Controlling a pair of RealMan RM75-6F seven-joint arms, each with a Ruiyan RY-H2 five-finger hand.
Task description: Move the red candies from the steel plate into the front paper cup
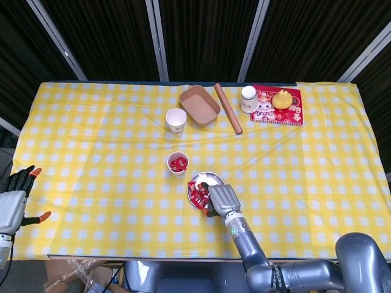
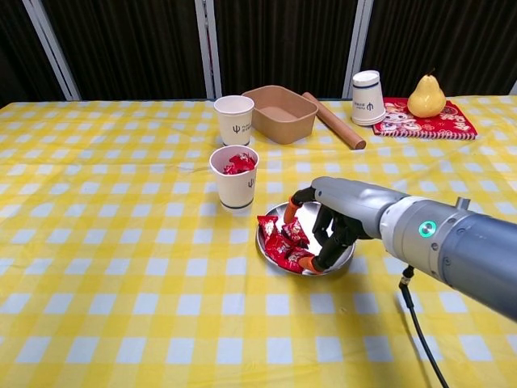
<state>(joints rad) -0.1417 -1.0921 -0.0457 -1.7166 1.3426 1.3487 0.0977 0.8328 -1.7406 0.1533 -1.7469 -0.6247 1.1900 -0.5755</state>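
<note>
Currently the right hand (image 2: 327, 230) is positioned low over the steel plate (image 2: 339, 242), palm down, with its orange-tipped fingers (image 2: 289, 212) curled toward the pile of red candies (image 2: 283, 242). The fingertips touch or nearly touch the wrappers; the views do not show whether a candy is actually pinched, so the grip state cannot be confirmed. In the head view the same right hand (image 1: 223, 198) covers the near-right portion of the steel plate (image 1: 208, 177), and the red candies (image 1: 197, 193) occupy the left half of the plate.

The front paper cup (image 2: 234, 178) stands upright just left of and behind the plate, apart from it, and already contains red candy wrappers visible at its rim. In the head view this front paper cup (image 1: 178, 163) sits directly above the plate's upper-left edge.

The left hand (image 1: 13, 198) appears only in the head view, at the far left edge of the table, well apart from the work area. Its fingers are spread and it holds nothing.

Further back on the yellow checked tablecloth (image 2: 121, 267) are a second paper cup (image 2: 234, 120), a brown paper tray (image 2: 279, 113), a wooden rolling pin (image 2: 333, 120), an inverted white cup (image 2: 367, 97), and a yellow pear (image 2: 426, 96) on a red mat (image 2: 424, 119).
</note>
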